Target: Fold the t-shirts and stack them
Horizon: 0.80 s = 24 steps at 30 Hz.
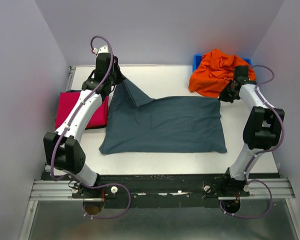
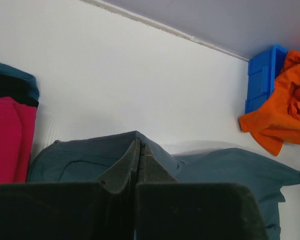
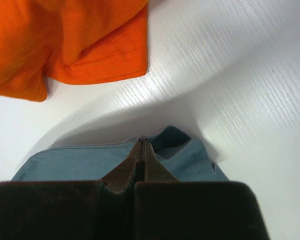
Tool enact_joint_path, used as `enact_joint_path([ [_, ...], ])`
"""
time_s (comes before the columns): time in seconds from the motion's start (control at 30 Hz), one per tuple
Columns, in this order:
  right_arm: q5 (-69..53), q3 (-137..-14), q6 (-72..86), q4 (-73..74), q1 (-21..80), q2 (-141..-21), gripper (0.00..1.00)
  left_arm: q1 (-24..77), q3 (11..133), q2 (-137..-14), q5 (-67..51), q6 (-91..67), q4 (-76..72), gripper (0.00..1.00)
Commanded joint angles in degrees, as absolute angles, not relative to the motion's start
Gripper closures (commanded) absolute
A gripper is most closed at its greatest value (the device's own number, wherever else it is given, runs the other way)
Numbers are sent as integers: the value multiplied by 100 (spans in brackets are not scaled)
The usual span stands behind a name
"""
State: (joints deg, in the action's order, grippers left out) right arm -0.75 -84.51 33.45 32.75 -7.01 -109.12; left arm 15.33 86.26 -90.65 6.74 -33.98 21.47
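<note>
The slate grey-blue t-shirt [image 1: 165, 125] lies spread across the middle of the table. My left gripper [image 1: 121, 79] is shut on its back left corner, which is pulled up into a peak. In the left wrist view the cloth [image 2: 230, 170] hangs from the tips of the closed left gripper [image 2: 139, 145]. My right gripper [image 1: 224, 95] is shut on the shirt's back right corner, and the right wrist view shows the hem [image 3: 80, 162] pinched at the right gripper [image 3: 142, 142]. The magenta-red t-shirt [image 1: 75, 107] lies folded at the left. The bright orange t-shirt [image 1: 215, 72] sits crumpled at the back right.
A blue plastic bin [image 1: 197, 61] stands at the back right corner under the orange shirt. Grey walls enclose the table on three sides. White tabletop [image 1: 165, 80] shows behind the grey-blue shirt, and a strip shows in front of it.
</note>
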Motion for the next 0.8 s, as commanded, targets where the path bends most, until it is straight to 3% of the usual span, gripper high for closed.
enact_joint_path([
  [0.0,-88,-8174,3314,3322,-686,-10460,99,1564,8482,-8553,932,-3305,2461,100],
  [0.77,448,-6707,3489,3735,-694,-9027,99,1608,6347,-6303,870,-3647,2856,100],
])
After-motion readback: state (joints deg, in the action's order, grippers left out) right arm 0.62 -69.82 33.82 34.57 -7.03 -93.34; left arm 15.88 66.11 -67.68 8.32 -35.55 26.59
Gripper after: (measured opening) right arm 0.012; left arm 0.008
